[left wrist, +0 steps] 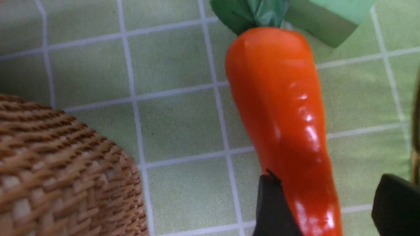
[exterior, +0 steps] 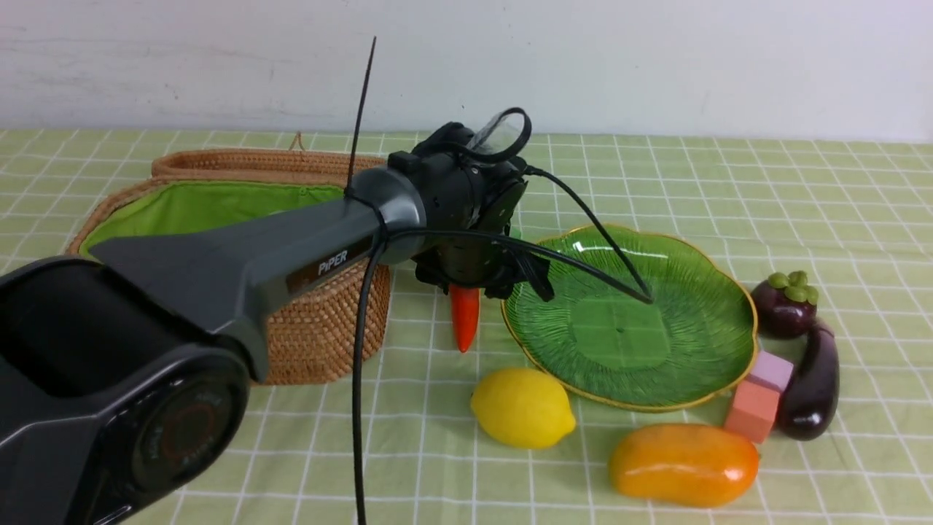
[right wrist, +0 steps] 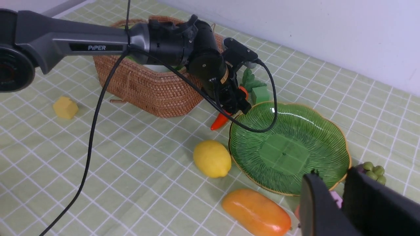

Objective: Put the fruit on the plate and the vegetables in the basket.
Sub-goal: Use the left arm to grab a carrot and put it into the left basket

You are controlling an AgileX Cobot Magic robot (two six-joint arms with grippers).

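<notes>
Currently I have the left gripper (left wrist: 326,196) over the carrot (left wrist: 279,98), jaws apart and straddling its narrow end. The carrot lies on the tablecloth (left wrist: 170,124), not gripped. I judge it light, rigid and glossy, so likely to slip; clamp farther up, on the thicker body. The basket (left wrist: 59,170) stands just beside the gripper. The right gripper (right wrist: 341,196), well apart, shows a narrow gap and holds nothing.

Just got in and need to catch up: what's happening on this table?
The left gripper is open over the carrot, one finger either side of its narrow end; the carrot lies on the cloth between the basket and the plate. The plate holds nothing yet, and the lemon, mango, mangosteen and eggplant lie on the cloth.
</notes>
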